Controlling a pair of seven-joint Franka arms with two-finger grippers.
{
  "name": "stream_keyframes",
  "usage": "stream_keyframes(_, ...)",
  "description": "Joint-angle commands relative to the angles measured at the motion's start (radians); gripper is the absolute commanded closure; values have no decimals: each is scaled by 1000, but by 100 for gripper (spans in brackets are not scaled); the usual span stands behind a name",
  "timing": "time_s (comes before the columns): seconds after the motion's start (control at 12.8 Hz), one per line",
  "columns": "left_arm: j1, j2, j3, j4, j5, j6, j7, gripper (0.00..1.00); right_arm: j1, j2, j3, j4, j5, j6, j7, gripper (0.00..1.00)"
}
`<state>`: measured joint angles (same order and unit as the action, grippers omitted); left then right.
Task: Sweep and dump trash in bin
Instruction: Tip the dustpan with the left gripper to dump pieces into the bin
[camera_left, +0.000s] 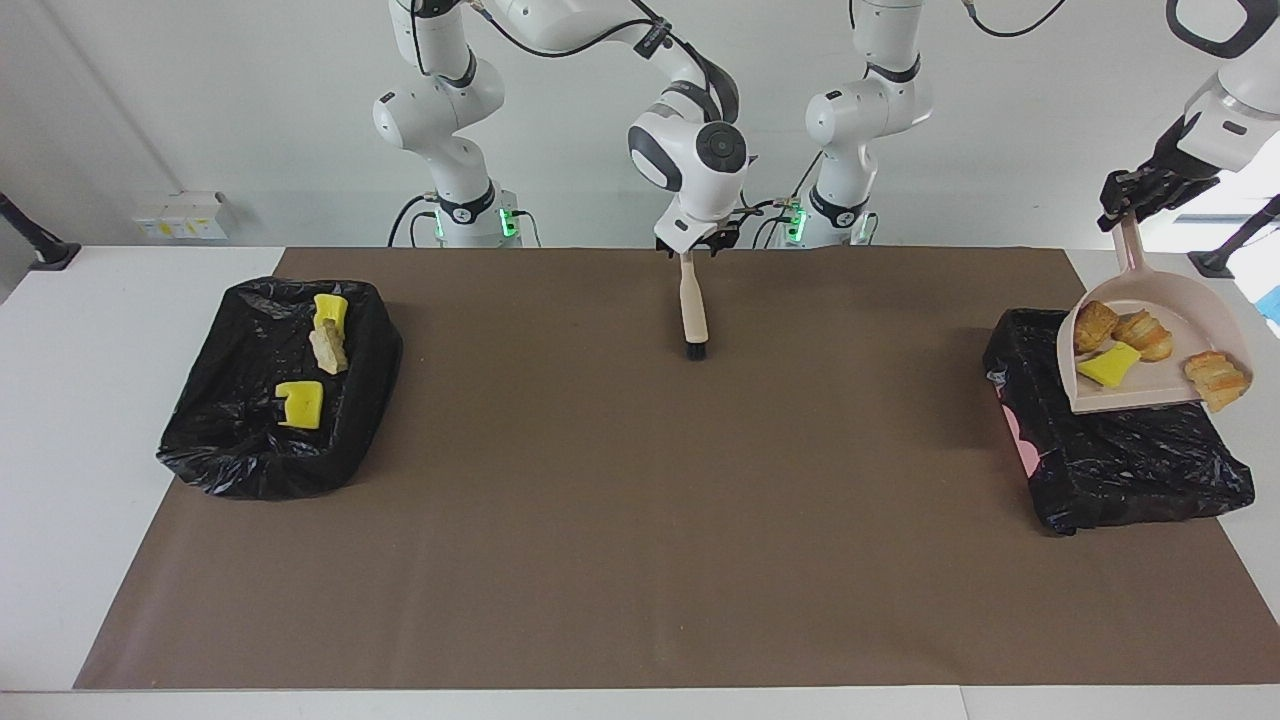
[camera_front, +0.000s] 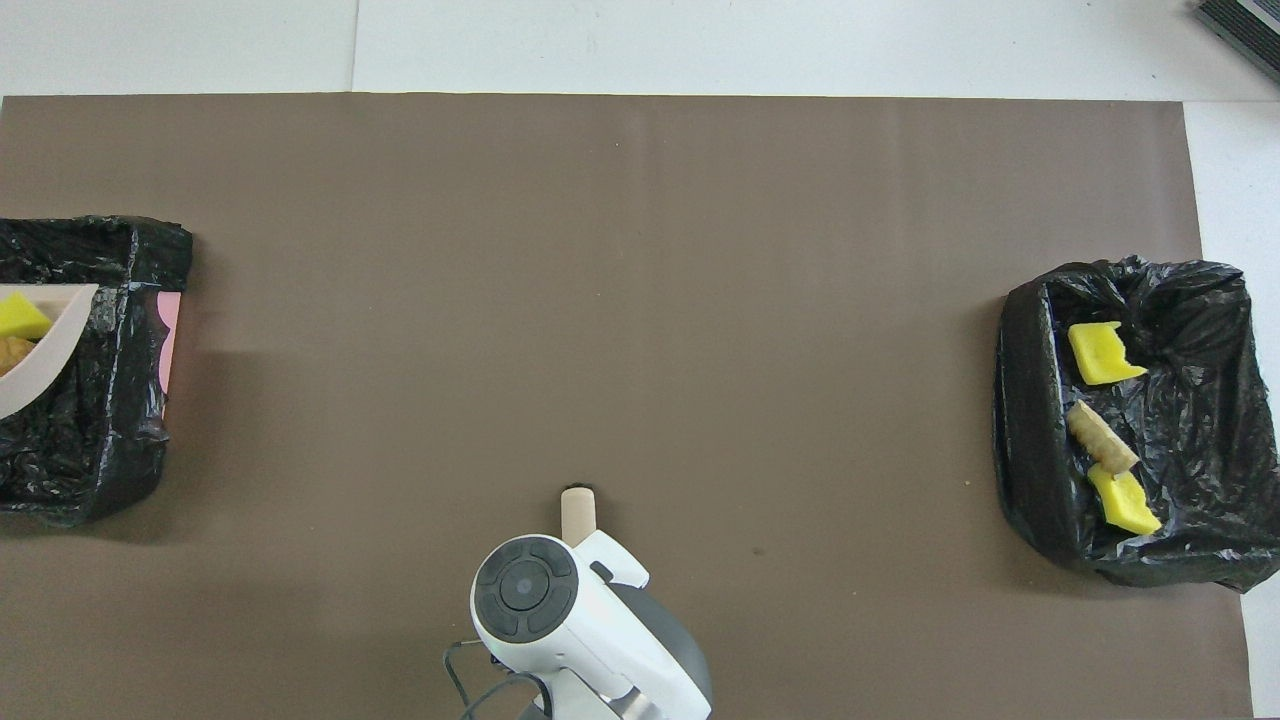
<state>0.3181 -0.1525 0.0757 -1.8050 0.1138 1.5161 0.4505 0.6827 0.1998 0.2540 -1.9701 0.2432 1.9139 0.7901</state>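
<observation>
Two black-lined bins sit at the table's ends. I have the dustpan (camera_left: 1140, 395) held level over the bin (camera_left: 1130, 470) at the left arm's end, the left gripper (camera_left: 1125, 205) clamped on its handle. Four pieces of trash (camera_left: 1108, 366) lie in the pan, so this is the dumping step; next I tip it. The right gripper (camera_left: 690, 250) is mid-table at the brush (camera_left: 692, 310); its grip I cannot tell.
</observation>
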Motion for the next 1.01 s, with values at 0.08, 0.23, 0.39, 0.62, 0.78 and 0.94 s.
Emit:
stream_keyframes(0.08, 35, -12, -10, -54, 136, 22, 224, 100, -69, -14, 2, 88, -33, -96, -2, 0)
stream_keyframes(0.23, 36, -9, -10, -65, 205, 41, 324, 100, -132, -34, 7, 125, -35, -124, -35, 0)
stream_keyframes(0.39, 45, -5, -10, -65, 288, 62, 407, 100, -182, -52, 5, 166, -32, -160, -55, 0)
stream_keyframes(0.62, 45, 19, -10, -63, 401, 116, 493, 100, -256, -63, 2, 226, -30, -194, -94, 0)
stream_keyframes(0.78, 45, 28, -10, -60, 446, 170, 546, 100, -307, -63, 1, 270, -28, -203, -95, 0)
stream_keyframes(0.94, 29, 31, -13, -53, 538, 173, 571, 100, -362, -63, -2, 303, -16, -202, -124, 0)
